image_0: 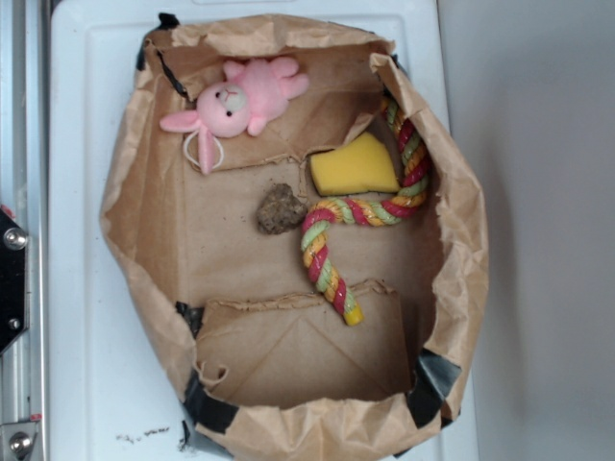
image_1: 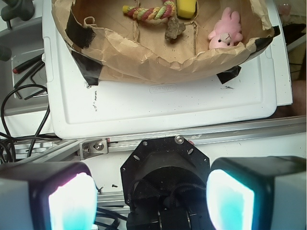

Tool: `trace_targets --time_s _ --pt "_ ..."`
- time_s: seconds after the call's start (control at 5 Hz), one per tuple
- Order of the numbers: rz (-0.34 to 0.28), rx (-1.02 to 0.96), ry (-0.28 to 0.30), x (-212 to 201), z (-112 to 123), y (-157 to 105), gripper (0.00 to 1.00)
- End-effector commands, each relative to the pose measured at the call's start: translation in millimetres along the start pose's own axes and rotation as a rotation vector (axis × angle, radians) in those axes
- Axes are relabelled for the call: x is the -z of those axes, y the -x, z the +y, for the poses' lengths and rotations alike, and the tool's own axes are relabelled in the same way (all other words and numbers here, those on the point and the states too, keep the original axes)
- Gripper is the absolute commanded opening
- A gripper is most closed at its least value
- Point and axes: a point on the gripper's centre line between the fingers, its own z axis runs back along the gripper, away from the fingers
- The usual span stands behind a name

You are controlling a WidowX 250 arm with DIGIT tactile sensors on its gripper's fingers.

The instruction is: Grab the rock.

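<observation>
Rock [image_0: 280, 209], small, lumpy, dark grey-brown, sits mid-floor of the torn brown paper bag [image_0: 144, 221], with the yellow foam wedge [image_0: 353, 166] at two o'clock and the striped twisted rope [image_0: 332, 252] at three to five. The gripper [image_1: 152, 196] hangs back outside the bag, jaws spread wide, holding nothing. Best bet: come straight down, clear of the rope. Its long axis probably runs seven to one o'clock, though that's hard to judge.
</observation>
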Motion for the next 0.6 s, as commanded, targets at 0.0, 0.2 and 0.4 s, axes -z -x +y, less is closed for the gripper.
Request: trace_targets --time_s 0.0,0.2,0.4 --pt "0.0 0.0 0.0 0.0 0.0 0.0 1.0" --pt "-0.041 -0.069 0.007 4.7 -0.6 -37.0 1.0" --pt "-0.071 -0.124 -0.007 14.9 6.6 -69.5 1.0"
